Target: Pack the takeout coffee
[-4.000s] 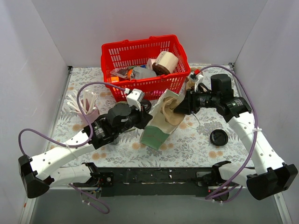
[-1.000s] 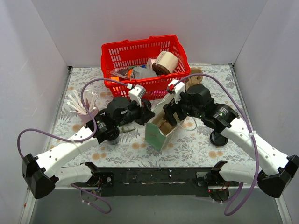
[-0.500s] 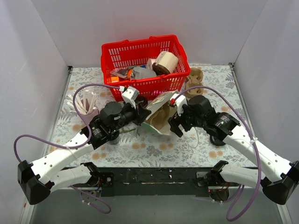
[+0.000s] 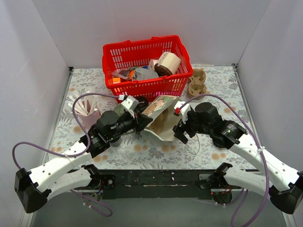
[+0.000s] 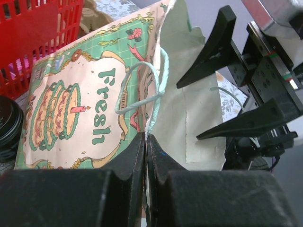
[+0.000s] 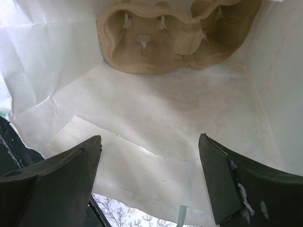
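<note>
A paper bag (image 4: pixel 161 117) printed "Fresh" (image 5: pixel 71 109) is held tipped above the table, its mouth facing right. My left gripper (image 5: pixel 146 142) is shut on the bag's rim beside the pale blue string handle (image 5: pixel 158 85); from above, the left gripper (image 4: pixel 141 121) sits at the bag's left side. A brown cardboard cup carrier (image 6: pixel 156 38) rests deep inside the white-lined bag (image 6: pixel 142 109). My right gripper (image 6: pixel 149 156) stands open at the bag's mouth, holding nothing, and from above the right gripper (image 4: pixel 181 126) is just right of the bag. The takeout coffee is not clearly in view.
A red basket (image 4: pixel 142 87) of mixed items, with a pale paper cup (image 4: pixel 166 62) on top, stands behind the bag. A second cup carrier (image 4: pixel 196 81) lies at the back right. A pink cup of sticks (image 4: pixel 87 113) is at the left, a black lid (image 4: pixel 221 155) at the right.
The bag has gone from upright to tipped over, with its mouth toward the right arm. My left gripper held its rim roughly in place. My right gripper backed out to the mouth.
</note>
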`<state>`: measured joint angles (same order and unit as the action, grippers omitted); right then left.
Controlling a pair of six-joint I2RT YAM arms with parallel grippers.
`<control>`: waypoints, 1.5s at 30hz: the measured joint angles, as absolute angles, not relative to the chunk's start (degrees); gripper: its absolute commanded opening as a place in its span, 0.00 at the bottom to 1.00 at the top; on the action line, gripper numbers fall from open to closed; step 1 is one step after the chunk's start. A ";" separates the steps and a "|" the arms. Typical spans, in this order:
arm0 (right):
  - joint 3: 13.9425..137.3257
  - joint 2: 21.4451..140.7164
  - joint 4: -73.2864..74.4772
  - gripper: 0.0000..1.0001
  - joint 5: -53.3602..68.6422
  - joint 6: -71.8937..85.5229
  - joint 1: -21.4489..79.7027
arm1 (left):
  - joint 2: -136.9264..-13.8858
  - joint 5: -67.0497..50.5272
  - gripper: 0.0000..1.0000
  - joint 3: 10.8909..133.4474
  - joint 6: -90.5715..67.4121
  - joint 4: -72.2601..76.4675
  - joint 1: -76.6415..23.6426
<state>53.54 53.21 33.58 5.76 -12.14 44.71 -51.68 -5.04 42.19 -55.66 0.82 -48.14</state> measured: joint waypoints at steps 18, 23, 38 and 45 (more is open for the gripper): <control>51.81 50.85 28.71 0.74 13.78 -15.62 44.91 | -49.12 -15.46 0.00 40.01 -56.86 1.54 -48.12; 49.21 52.49 21.41 0.69 9.10 -13.06 45.80 | -49.89 -15.05 0.00 40.03 -60.27 1.98 -48.14; 43.94 60.69 3.92 0.44 5.37 -4.97 52.93 | -56.66 -12.69 0.00 45.10 -71.96 1.72 -48.16; 47.40 62.41 9.82 0.36 5.50 -1.72 53.12 | -59.96 -12.64 0.00 48.18 -75.68 -1.06 -48.21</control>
